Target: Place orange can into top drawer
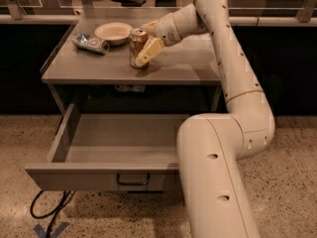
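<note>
The orange can stands upright on the grey table top, near its middle. My gripper reaches in from the right and is at the can. Its fingers are open and straddle the can: the near finger lies across the can's front right side and the other is behind it. The can still rests on the table. The top drawer below the table top is pulled out wide and is empty inside. Its front panel carries a small dark handle.
A crushed silver-blue can lies at the table's back left, with a white bowl beside it. My arm's large lower links stand right of the drawer. A black cable lies on the floor at the front left.
</note>
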Available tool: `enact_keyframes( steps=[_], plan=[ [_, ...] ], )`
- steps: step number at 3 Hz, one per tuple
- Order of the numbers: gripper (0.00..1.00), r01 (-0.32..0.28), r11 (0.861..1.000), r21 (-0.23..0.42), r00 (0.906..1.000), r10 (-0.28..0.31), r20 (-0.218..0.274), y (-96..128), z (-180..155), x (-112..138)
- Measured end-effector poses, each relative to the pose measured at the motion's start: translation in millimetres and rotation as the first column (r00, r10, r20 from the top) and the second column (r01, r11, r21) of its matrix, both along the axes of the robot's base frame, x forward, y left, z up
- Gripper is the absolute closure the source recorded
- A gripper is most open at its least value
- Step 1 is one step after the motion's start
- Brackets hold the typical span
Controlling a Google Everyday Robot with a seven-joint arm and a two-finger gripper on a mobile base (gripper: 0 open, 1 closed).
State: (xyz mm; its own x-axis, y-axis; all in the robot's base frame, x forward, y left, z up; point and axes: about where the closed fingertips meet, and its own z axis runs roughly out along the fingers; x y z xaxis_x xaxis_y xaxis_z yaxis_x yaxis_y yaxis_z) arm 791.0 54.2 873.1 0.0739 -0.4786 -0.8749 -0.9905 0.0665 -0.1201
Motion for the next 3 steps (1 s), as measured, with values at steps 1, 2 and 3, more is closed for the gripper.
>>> enact_keyframes(
  steps=[1,2,3],
  plan=[
    [0.19,0.0,1.0,0.0,1.0,0.0,0.0,0.2,-0.1,0.0],
    [0.42,0.0,1.0,0.0,1.0,0.0,0.0,0.2,-0.1,0.0],
    [0.65,0.0,1.0,0.0,1.0,0.0,0.0,0.2,-0.1,0.0]
  ],
)
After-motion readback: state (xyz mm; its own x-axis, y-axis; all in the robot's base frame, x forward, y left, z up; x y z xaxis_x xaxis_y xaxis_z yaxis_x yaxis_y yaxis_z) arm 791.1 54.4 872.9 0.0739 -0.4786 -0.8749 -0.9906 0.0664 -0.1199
